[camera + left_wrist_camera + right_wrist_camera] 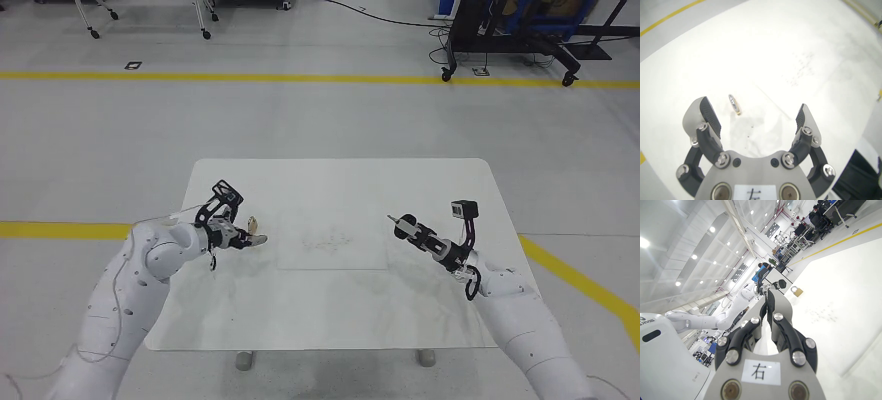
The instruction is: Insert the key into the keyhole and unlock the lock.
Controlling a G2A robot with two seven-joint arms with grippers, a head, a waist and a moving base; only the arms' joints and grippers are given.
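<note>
Near the left edge of the white table [340, 320], the brass padlock [253, 221] with steel shackle sits just ahead of the left gripper [250, 232], whose ribbed black pads [710, 113] are spread apart. Toward the right edge, the right gripper [397, 221] is clenched, pads together. A white one-character label [761, 371] marks each gripper base.

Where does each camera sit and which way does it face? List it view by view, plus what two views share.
Top view: above the arms, looking down at the table; both arms show, left end effector beside the padlock, right end effector opposite.
Left wrist view: on the left wrist, looking down past its open end effector at the padlock on the table.
Right wrist view: on the right wrist, looking across the table past its shut end effector toward the left arm.
Shared: all three show the padlock.
</note>
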